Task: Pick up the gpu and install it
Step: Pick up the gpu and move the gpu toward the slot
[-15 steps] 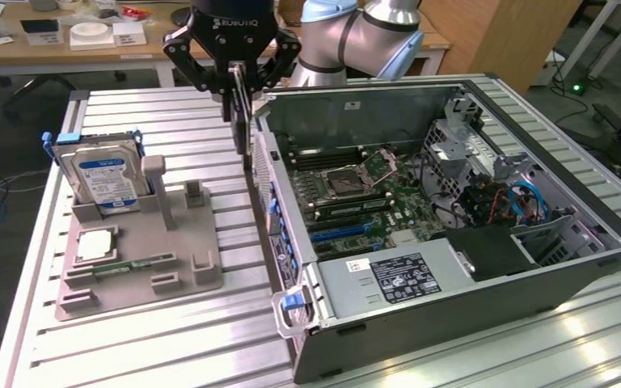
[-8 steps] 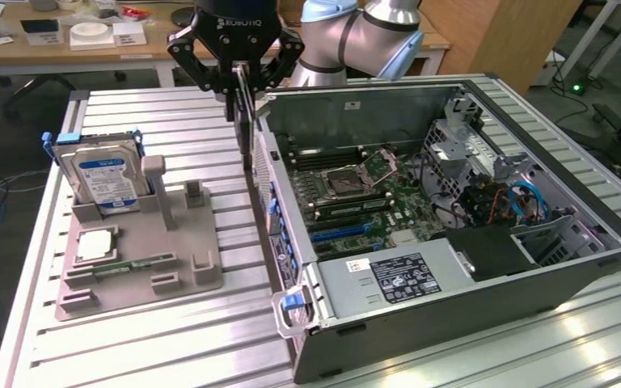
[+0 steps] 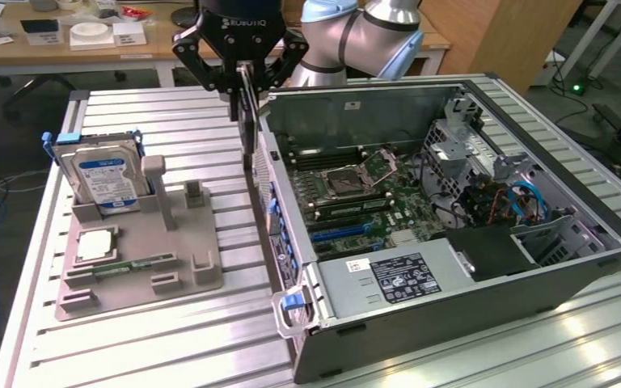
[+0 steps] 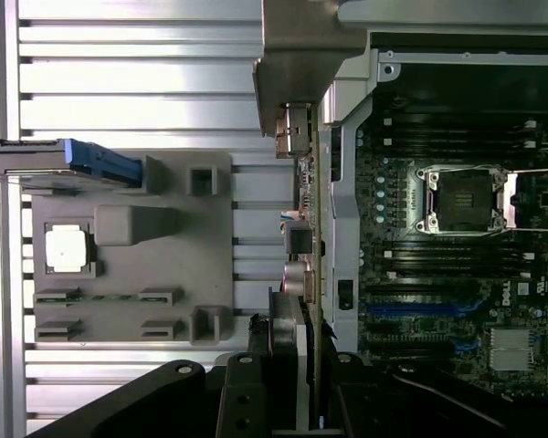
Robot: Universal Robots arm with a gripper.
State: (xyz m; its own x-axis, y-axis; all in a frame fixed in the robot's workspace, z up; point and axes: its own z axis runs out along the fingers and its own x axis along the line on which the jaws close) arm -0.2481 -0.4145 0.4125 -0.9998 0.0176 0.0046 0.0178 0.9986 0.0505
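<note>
The gpu [image 3: 248,133] is a thin black card hanging on edge from my gripper [image 3: 242,90], whose fingers are shut on its upper edge. It hangs just outside the open computer case [image 3: 569,267], beside the case wall on the exterior view's left, above the table. In the wrist view the gpu [image 4: 297,246] runs away from my gripper [image 4: 297,388] along that case wall, ending in its pale metal bracket [image 4: 301,55]. The motherboard [image 3: 365,194] with its blue card slots [image 3: 338,230] lies inside the case, apart from the card.
A grey parts holder [image 3: 181,283] lies on the exterior view's left of the table, carrying a blue-labelled hard drive [image 3: 100,174] upright, a processor chip [image 3: 93,245] and a memory stick [image 3: 138,263]. The power supply [image 3: 397,279] fills the case's near corner. Cables [image 3: 521,202] crowd the case's right end.
</note>
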